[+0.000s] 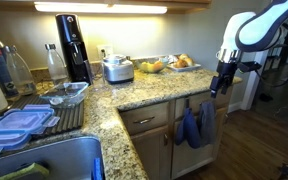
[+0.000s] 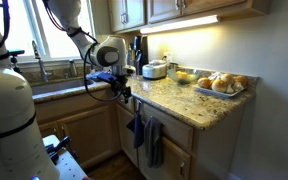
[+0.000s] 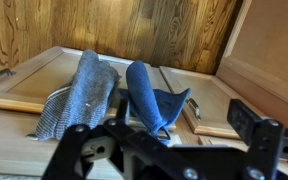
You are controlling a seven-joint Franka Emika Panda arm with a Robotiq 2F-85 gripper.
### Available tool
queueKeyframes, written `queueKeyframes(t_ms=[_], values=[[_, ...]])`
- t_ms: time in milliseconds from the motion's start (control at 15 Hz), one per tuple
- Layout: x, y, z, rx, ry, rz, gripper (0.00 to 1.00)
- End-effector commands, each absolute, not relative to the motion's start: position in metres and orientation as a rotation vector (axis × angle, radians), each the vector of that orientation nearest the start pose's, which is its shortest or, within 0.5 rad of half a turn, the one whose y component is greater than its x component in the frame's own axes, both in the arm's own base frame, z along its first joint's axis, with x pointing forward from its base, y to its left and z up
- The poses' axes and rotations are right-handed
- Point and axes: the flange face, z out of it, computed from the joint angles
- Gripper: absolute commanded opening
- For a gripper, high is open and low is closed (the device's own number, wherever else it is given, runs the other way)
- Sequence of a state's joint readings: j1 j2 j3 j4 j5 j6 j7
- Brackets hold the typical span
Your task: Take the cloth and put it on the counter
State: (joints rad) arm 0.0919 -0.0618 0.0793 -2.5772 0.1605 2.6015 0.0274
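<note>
The cloth, a plain medium-blue towel, hangs on the wooden cabinet front below the counter. It also shows in both exterior views. A greyer, checked towel hangs right beside it. The speckled granite counter runs above them. My gripper hovers off the counter's edge, above and in front of the towels. In the wrist view its fingers are spread wide with nothing between them, and the blue towel's end lies just ahead of them.
On the counter stand a rice cooker, a soda maker, a fruit bowl and a tray of bread. A sink with a dish rack lies at one end. A cabinet handle sits beside the blue towel.
</note>
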Motion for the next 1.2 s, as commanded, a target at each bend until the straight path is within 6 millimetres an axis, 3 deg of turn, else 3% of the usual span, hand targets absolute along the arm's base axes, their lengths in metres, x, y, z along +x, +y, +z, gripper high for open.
queueKeyframes(t_ms=[0, 467, 1133], values=[[0.455, 0.073, 0.25, -3.049, -0.027, -0.149, 1.0], [0.478, 0.072, 0.174, -3.025, 0.022, -0.151, 1.0], [0.49, 0.08, 0.158, -3.005, 0.012, -0.14, 1.0]])
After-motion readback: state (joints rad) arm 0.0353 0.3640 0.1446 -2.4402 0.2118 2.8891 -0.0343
